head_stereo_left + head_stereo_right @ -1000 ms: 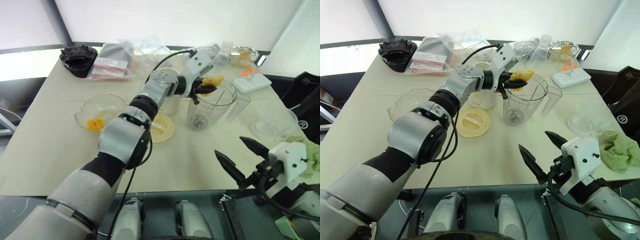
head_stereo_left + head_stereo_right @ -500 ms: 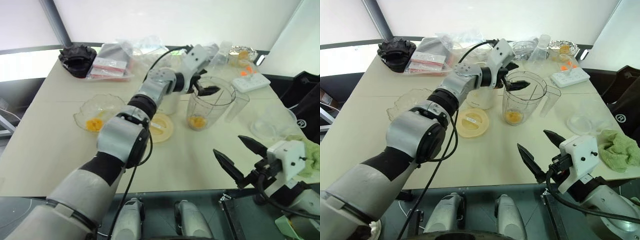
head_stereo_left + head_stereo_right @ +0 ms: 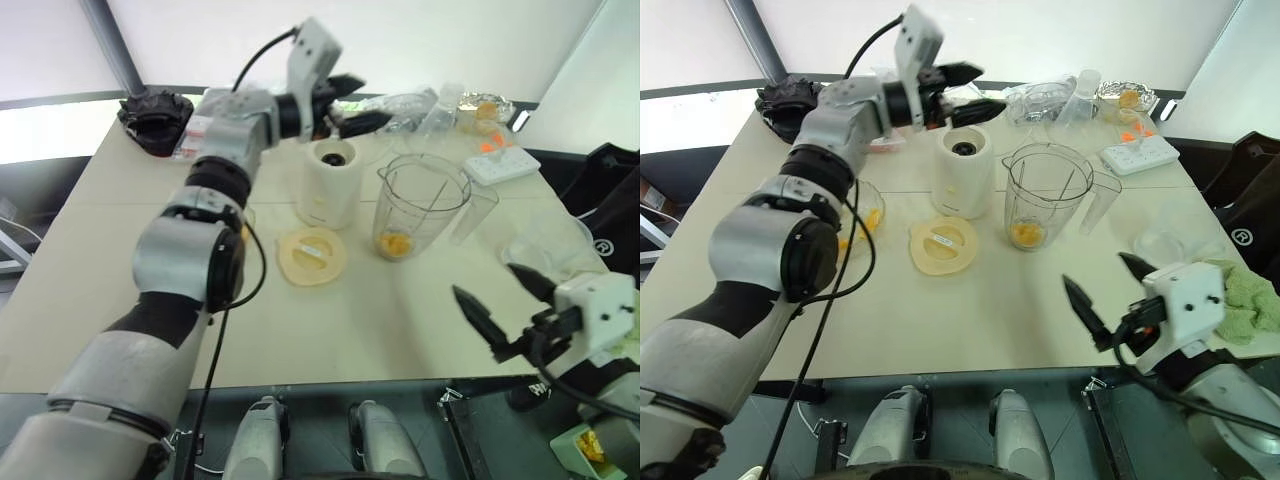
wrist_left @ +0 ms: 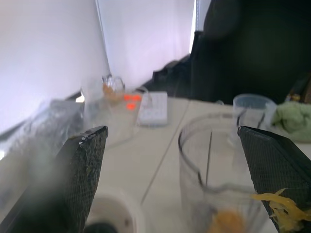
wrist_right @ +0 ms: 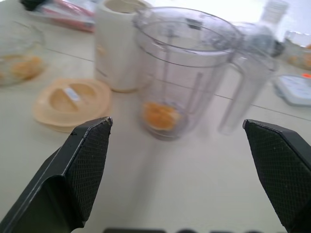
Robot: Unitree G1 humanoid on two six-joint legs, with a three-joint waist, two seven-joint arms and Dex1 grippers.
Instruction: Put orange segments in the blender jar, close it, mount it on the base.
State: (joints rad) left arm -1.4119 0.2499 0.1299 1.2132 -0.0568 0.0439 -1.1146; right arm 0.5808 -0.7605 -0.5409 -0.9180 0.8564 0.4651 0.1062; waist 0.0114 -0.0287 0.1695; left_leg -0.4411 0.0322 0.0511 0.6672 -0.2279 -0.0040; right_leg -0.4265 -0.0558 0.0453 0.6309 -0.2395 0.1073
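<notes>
Released since the previous second: orange segment now in jar, left arm swung back over the base.

One second ago the left gripper (image 3: 965, 88) held an orange piece at the rim of the blender jar (image 3: 1043, 195); its fingers now stand wide apart and empty, above the base (image 3: 962, 171). An orange segment (image 3: 1025, 234) lies at the jar bottom. More orange segments (image 3: 872, 219) sit in the scalloped bowl (image 3: 865, 205). The cream lid (image 3: 944, 244) lies flat on the table (image 3: 940, 320), beside the base. The right gripper (image 3: 1110, 292) hangs with fingers spread, empty, near the table's front edge.
</notes>
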